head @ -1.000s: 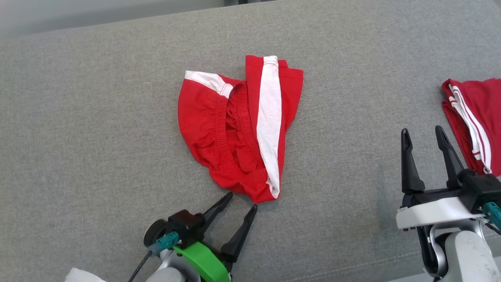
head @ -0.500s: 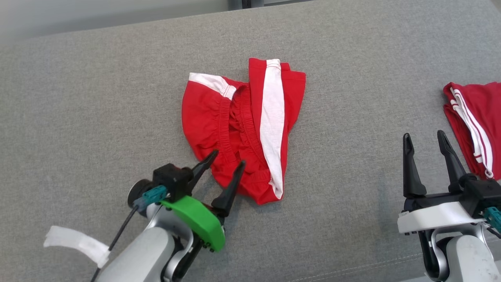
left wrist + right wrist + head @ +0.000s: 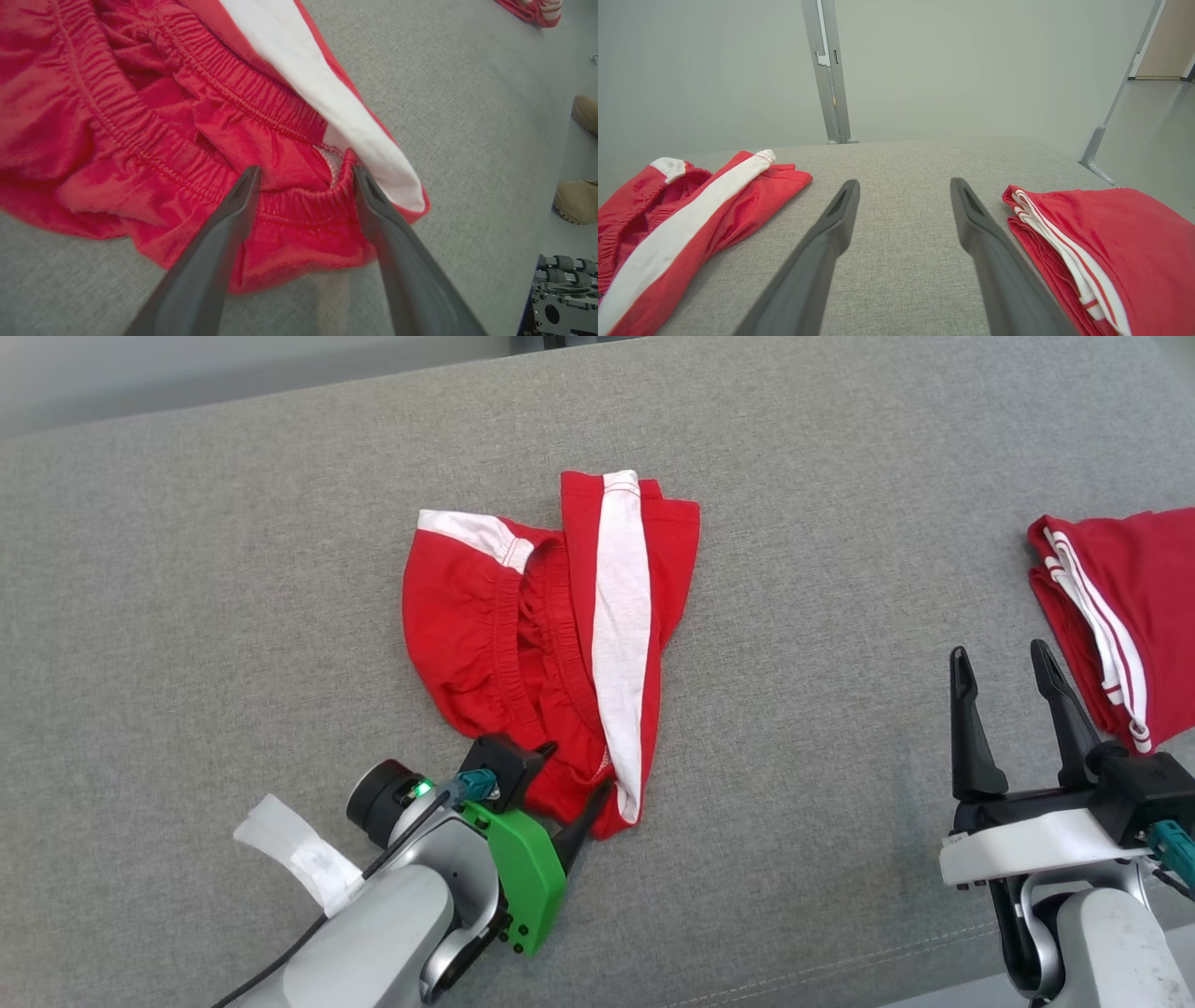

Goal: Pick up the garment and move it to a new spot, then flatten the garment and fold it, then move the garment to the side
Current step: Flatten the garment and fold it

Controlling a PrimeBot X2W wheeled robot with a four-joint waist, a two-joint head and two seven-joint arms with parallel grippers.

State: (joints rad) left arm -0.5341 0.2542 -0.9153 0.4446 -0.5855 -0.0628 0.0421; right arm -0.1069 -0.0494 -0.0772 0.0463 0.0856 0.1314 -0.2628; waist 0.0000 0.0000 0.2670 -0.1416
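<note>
Left gripper [image 3: 577,767] spread, tips straddling the red garment [image 3: 467,635] at its near waistband edge; right gripper [image 3: 999,651] spread, empty, beside folded red shorts [image 3: 1139,579] at right.

Soft red cloth garment [image 3: 523,644], matt grey woven surface [image 3: 187,616]

My left gripper [image 3: 576,768] is down at the near edge of the red garment [image 3: 467,635], its two dark fingers [image 3: 586,814] spread apart. One tip is over the gathered red cloth and the other is just beside the bottom end of the broad white stripe [image 3: 621,644]. The garment lies crumpled in the middle of the grey cloth-covered counter [image 3: 233,616]. A green cover [image 3: 523,882] sits on my left wrist and white tape [image 3: 299,849] wraps the forearm. My right gripper [image 3: 999,651] hovers well apart to the right, fingers parted over bare counter, near a second red garment [image 3: 1139,579] with thin white stripes, folded at the picture's right edge.
</note>
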